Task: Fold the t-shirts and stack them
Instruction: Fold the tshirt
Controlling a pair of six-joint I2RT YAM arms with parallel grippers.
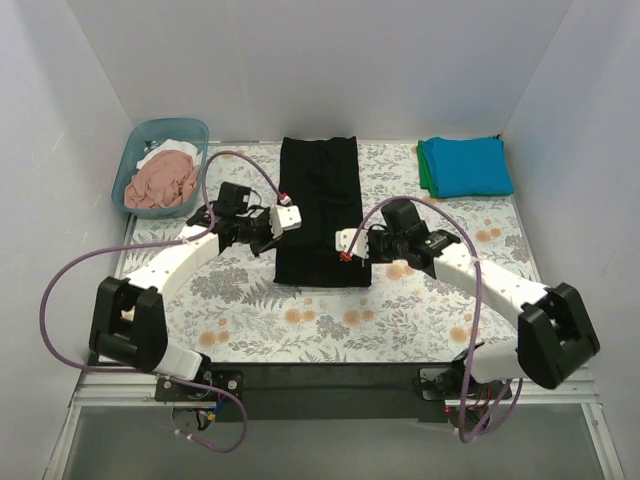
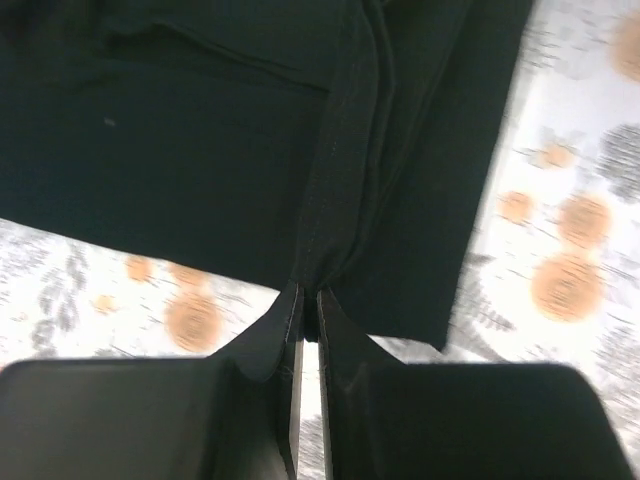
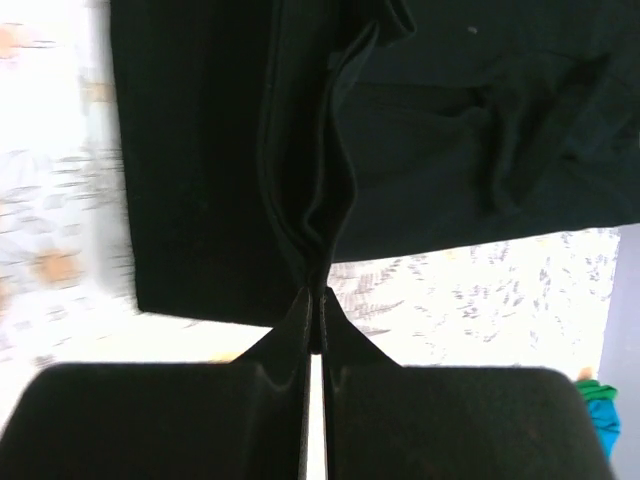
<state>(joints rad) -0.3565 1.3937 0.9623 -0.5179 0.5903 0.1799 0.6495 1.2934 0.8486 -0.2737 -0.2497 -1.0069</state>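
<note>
This was a robot test cell in a lab rather than a home: plain white panels [image 1: 330,60] walled the counter [image 1: 300,335] on three sides, the left arm [image 1: 175,262] and right arm [image 1: 495,280] were bolted to a black plate [image 1: 330,375] at its near edge, and purple cables [image 1: 43,300] looped loose beside the floral cloth [image 1: 400,310] covering it.

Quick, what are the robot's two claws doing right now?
Left gripper: closed, pinching a fold of the soft black cloth t-shirt.
Right gripper: closed, pinching the same t-shirt.
</note>
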